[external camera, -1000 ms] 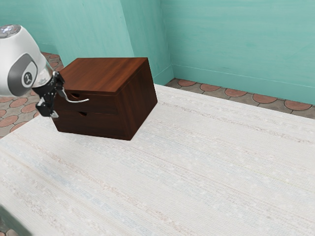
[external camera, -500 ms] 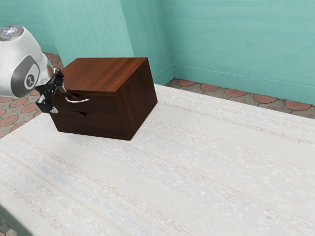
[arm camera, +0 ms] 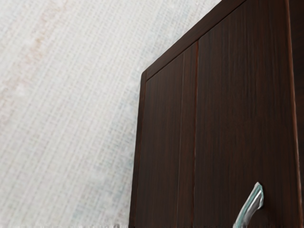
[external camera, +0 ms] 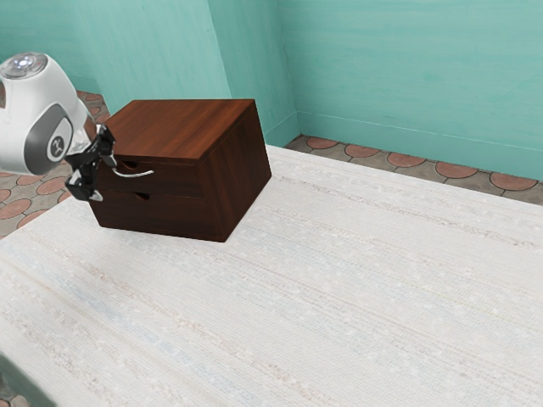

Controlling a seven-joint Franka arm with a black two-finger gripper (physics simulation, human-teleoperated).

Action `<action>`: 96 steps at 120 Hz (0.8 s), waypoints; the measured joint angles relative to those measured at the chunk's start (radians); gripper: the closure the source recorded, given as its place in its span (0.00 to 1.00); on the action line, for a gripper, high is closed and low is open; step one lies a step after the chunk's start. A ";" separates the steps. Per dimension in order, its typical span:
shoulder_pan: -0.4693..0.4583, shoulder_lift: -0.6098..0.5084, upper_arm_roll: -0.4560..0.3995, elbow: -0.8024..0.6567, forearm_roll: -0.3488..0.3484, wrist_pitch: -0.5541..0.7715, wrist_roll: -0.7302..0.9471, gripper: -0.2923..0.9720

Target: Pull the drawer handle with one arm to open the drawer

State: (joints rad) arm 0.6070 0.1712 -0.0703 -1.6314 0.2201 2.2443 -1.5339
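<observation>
- Standing at the far corner of the table, on the exterior view's left, the cabinet turns its front to the arm; the top drawer seems not yet pulled out.
- The handle is a thin metal bar, and its long axis runs level along the drawer front.
- The gripper is at the handle's near end, jaws apart, one above and one below the bar, not clamped on it.
- From the jaws, the bar runs toward the exterior view's right.
- I judge they must close across it before pulling.
</observation>
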 joint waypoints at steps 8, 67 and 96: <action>-0.003 0.000 -0.003 0.000 -0.013 0.001 0.002 0.30; -0.011 0.035 -0.014 0.000 -0.089 0.023 0.013 0.31; -0.010 0.035 -0.015 -0.001 -0.088 0.020 0.016 0.44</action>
State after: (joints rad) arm 0.5968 0.2062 -0.0856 -1.6322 0.1321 2.2647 -1.5179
